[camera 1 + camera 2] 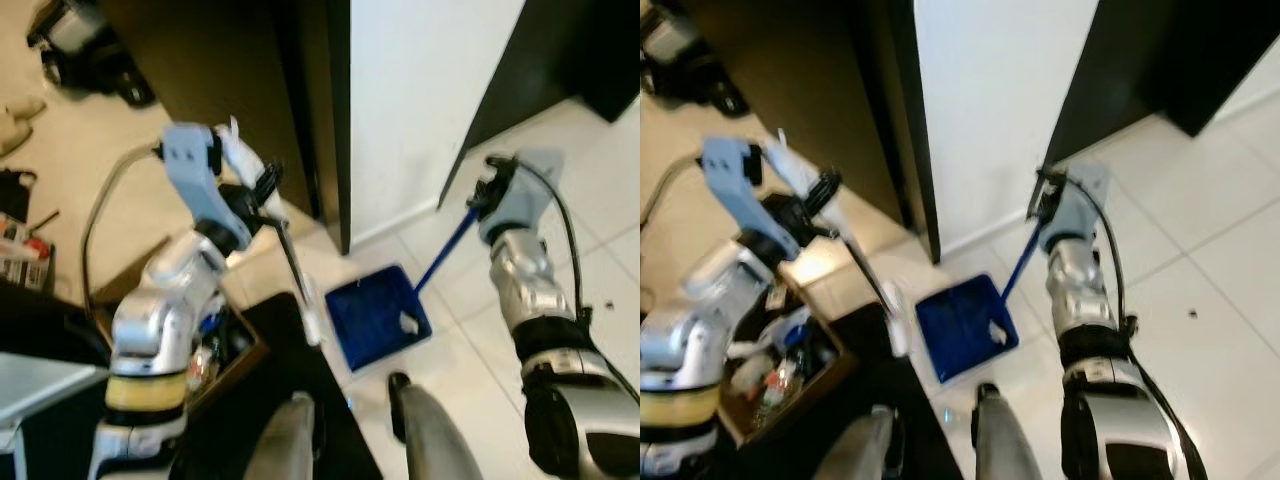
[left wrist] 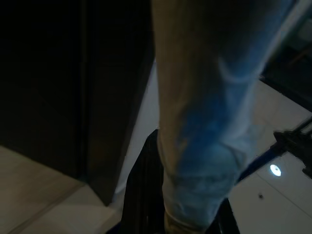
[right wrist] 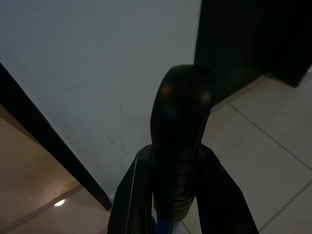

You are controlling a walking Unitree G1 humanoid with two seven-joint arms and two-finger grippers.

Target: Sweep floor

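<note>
Fingers of the right gripper [image 1: 487, 192] are closed around the black grip at the top of the dustpan handle [image 1: 447, 249], and the right wrist view shows that grip [image 3: 179, 146] pinched between them. From there the blue handle slants down toward the robot's left to the blue dustpan [image 1: 376, 314], which sits flat on the white tiled floor [image 1: 590, 210] with a small pale scrap [image 1: 408, 322] lying in it. Just beside the dustpan, on its left, is the pale head of the broom [image 1: 313, 318]; its dark stick rises up and away to the left gripper [image 1: 262, 196], whose fingers are wrapped round the upper stick. The broom's long axis leans so that its head lies between the left arm and the dustpan, so the left arm probably does the sweeping, stroking rightward into the pan while the right arm steadies it. Beyond the dustpan stands a white wall [image 1: 420, 90] between dark door panels [image 1: 240, 80]; left of the broom sits a box of clutter [image 1: 215, 350].
</note>
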